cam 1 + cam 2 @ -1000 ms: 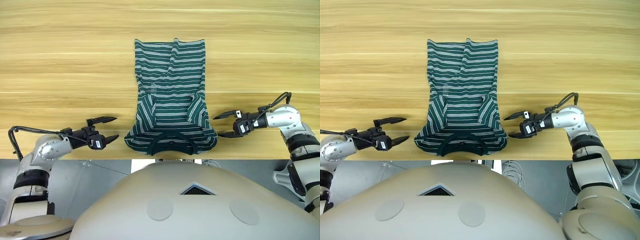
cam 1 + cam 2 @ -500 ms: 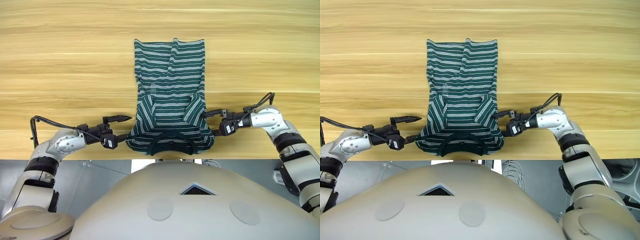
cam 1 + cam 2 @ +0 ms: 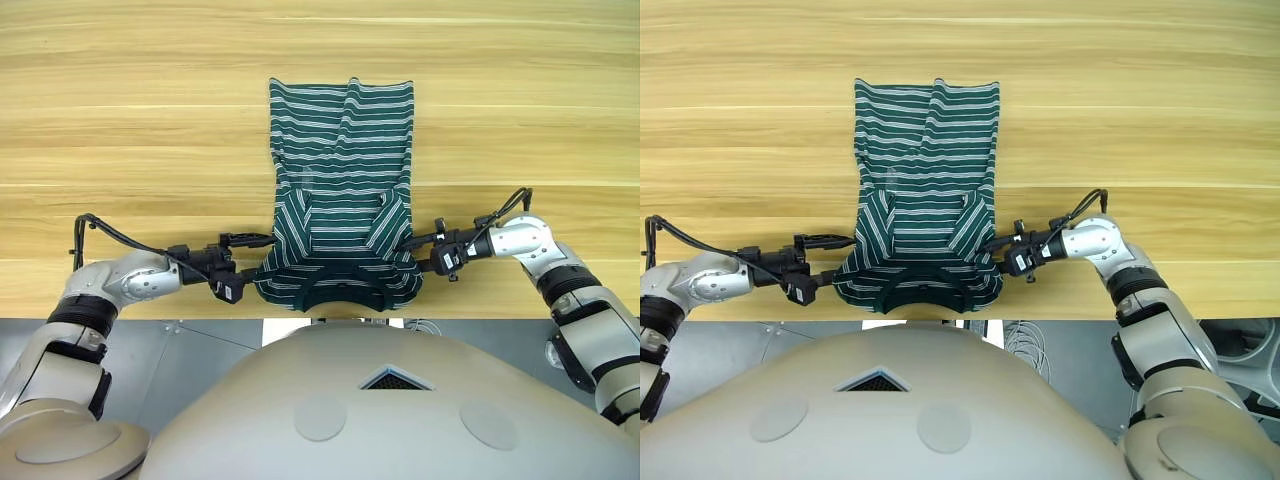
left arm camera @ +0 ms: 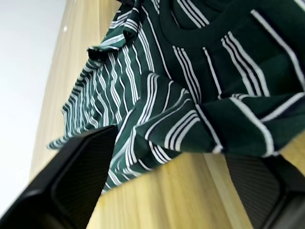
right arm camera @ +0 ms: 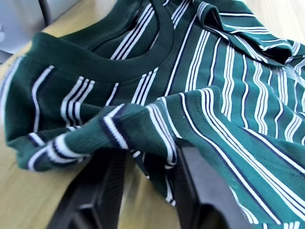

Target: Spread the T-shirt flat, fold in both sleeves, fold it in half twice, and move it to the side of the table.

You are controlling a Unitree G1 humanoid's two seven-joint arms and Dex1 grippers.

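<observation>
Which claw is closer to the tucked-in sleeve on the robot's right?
Right. The right claw is beside that sleeve; the left claw is across the shirt, at its other shoulder.

2 silver arms (image 3: 135, 280), dark joint bands, looping black cables (image 3: 76, 240), black left claw (image 3: 262, 255), black right claw (image 3: 412, 255)

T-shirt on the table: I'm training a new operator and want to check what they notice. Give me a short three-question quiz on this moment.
1. True or false: both sleeves of the striped T-shirt are already folded in over its body.
2. Where are the left gripper and the right gripper? A) at the hem's corners; B) at the collar-end corners, one on each side; C) over the shirt's middle.
3. Which end of the T-shirt lies nearest the table's near edge?
Key: 1 true; 2 B; 3 the collar end.
</observation>
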